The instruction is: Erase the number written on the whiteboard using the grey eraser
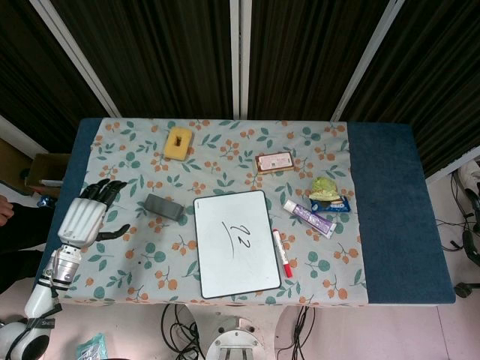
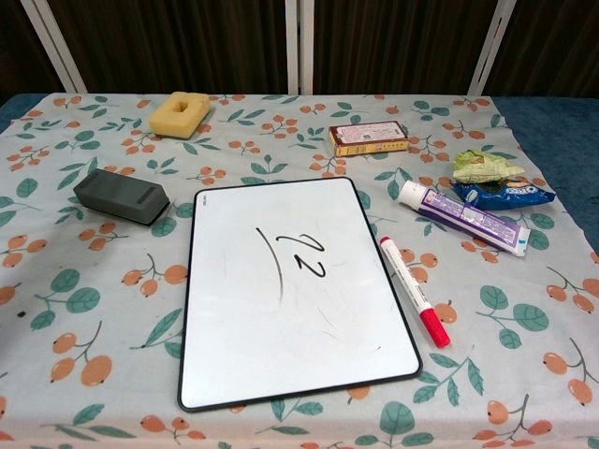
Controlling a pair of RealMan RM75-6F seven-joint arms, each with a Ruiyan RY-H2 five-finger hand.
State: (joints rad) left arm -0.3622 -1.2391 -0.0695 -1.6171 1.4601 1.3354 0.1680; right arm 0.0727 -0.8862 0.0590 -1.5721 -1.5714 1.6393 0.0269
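Observation:
A whiteboard (image 1: pixel 235 241) (image 2: pixel 290 290) with a black rim lies flat at the table's near middle, with "22" and a long stroke written on it. The grey eraser (image 1: pixel 164 207) (image 2: pixel 121 195) lies on the cloth just left of the board's top corner. My left hand (image 1: pixel 90 213) hovers at the table's left edge, fingers spread and holding nothing, a short way left of the eraser. It does not show in the chest view. My right hand appears in neither view.
A red-capped marker (image 1: pixel 281 253) (image 2: pixel 415 291) lies along the board's right side. Beyond it are a toothpaste tube (image 1: pixel 309 218) (image 2: pixel 464 217), a blue snack packet (image 2: pixel 505 193) and a crumpled green wrapper (image 1: pixel 324 187). A yellow sponge (image 1: pixel 178 142) (image 2: pixel 180 113) and a small box (image 1: pixel 274 162) (image 2: pixel 369 137) sit farther back.

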